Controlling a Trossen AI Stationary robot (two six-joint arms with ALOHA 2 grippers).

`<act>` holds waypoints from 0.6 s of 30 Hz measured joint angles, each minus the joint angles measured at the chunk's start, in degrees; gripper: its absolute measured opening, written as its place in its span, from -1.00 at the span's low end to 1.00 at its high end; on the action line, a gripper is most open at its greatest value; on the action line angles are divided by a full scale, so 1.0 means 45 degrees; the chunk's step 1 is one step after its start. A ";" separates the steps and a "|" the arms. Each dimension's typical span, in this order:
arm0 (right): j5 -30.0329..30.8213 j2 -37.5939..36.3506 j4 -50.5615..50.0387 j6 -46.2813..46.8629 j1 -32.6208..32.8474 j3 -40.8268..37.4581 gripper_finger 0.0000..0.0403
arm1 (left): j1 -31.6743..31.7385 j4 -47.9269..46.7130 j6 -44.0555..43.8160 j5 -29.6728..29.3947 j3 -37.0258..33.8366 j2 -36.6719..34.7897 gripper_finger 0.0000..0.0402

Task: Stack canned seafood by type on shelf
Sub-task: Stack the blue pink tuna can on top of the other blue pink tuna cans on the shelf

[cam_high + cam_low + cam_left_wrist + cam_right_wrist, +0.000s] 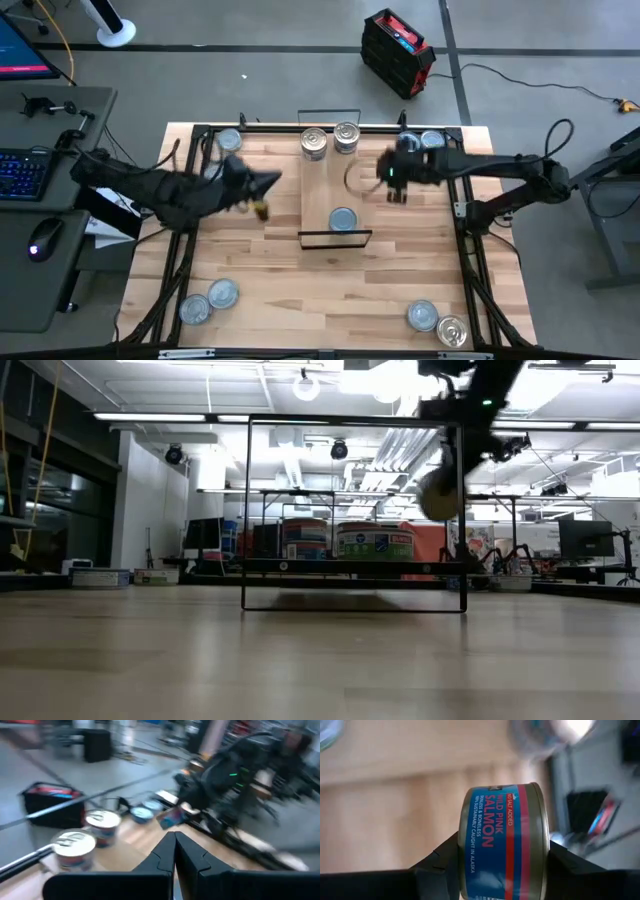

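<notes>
High view: the right end effector sits right of centre, just beside the shelf, pinching a salmon tin by its flat faces (blue and red label, tin held on edge). Two silver-lidded tins stand at the shelf's top end, one blue-grey tin near its bottom end. Left of centre, the left end effector hovers over the tabletop, fingers pressed together, empty.
</notes>
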 joint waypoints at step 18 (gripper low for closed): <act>-0.0958 0.2290 0.6096 -0.9284 -0.2966 0.1187 -0.20 | 0.3554 1.2720 -0.1379 0.3679 -0.6640 0.0886 -1.00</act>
